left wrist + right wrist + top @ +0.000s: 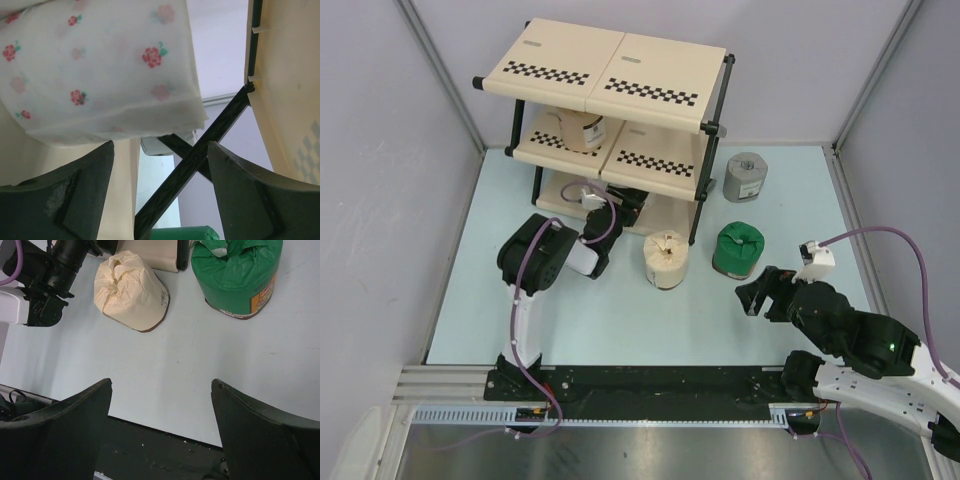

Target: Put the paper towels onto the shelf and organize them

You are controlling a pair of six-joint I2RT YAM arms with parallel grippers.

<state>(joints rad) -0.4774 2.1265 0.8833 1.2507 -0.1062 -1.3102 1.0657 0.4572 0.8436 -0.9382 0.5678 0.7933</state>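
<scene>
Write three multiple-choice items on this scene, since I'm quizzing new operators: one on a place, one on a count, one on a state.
1. Where is the grey roll?
A) on the top tier
B) on the table, right of the shelf
C) in a gripper

2. How many rolls stand on the table outside the shelf?
A) one
B) three
C) five

3. How is the right gripper?
A) open and empty
B) shut on a roll
C) shut on a post

Key:
1 B: it stands on the table beside the shelf's right posts.
2 B: the grey roll, the green roll and the tan roll.
3 A: its fingers are spread over bare table.
</scene>
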